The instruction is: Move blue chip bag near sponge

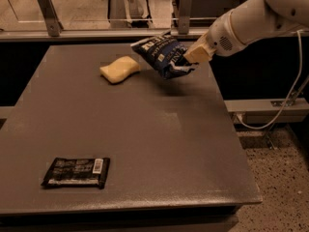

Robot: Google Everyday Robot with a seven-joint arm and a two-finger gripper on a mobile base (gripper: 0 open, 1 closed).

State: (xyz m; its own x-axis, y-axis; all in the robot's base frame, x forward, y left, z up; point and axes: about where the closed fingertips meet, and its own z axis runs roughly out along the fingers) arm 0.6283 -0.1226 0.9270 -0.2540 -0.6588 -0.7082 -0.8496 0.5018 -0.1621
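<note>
Near the surface (145,129) far edge, end effector (192,58) clamped on blue chip bag (159,52). Pale sponge (119,69) just beside bag.

The crinkly navy blue chip bag (161,56) hangs tilted in the air just right of the sponge (119,69), a pale yellow wavy block lying flat. The gripper (189,58) pinches the bag's right edge.

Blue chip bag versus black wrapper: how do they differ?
The blue chip bag is larger and crumpled; the black wrapper is smaller and flat. The bag hangs tilted in the gripper at the far right, near the sponge; the wrapper lies at front left. Both are dark printed packaging.
</note>
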